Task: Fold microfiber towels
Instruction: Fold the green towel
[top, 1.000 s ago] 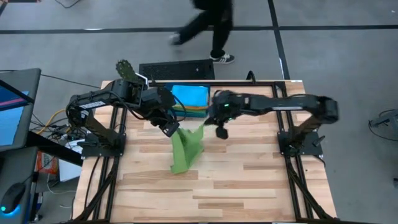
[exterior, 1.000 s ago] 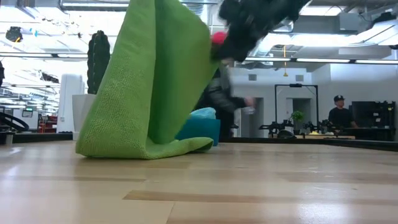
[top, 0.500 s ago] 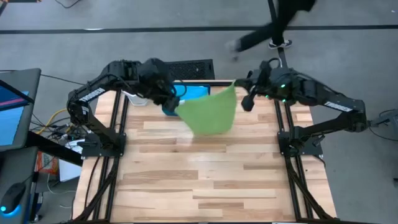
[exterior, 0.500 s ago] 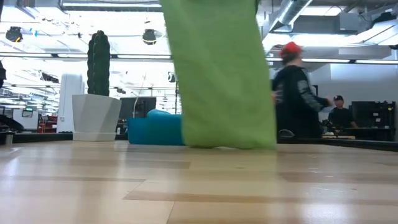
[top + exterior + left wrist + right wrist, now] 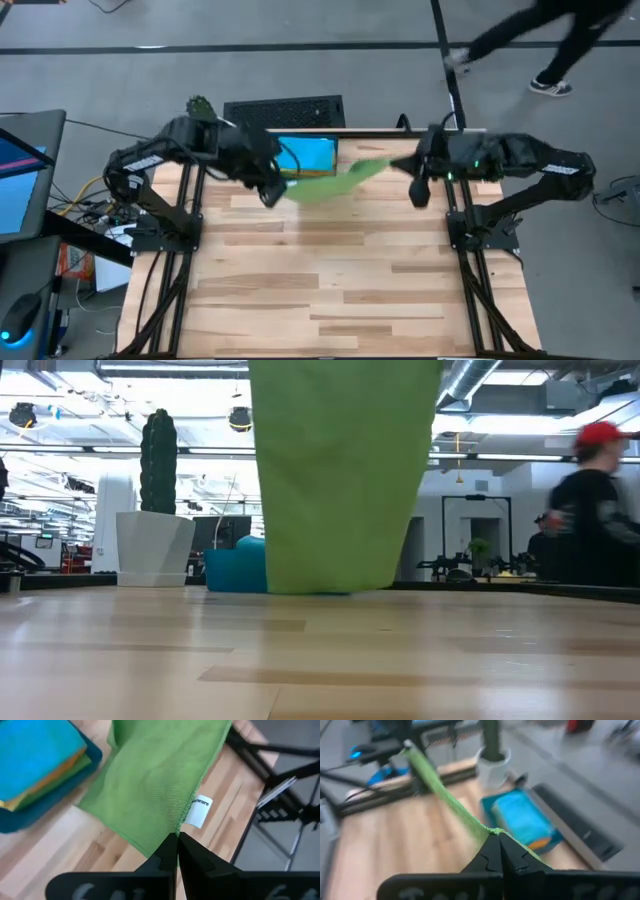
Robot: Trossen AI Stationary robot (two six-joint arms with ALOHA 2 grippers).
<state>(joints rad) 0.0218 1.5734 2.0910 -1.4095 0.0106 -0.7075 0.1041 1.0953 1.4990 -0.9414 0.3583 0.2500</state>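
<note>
Green towel (image 5: 330,183) hangs stretched in the air just in front of the teal tray (image 5: 330,152), its lower edge at or just above the table (image 5: 330,290). Left gripper (image 5: 176,851) pinches one top corner (white label beside it) and right gripper (image 5: 499,851) pinches the other, both pressed tight on cloth. Tray holds a stack, sky-blue towel (image 5: 37,752) on top.

Green towel (image 5: 155,780) w/ white tag (image 5: 198,811); sky-blue towel (image 5: 35,755) in teal tray (image 5: 60,795).
</note>
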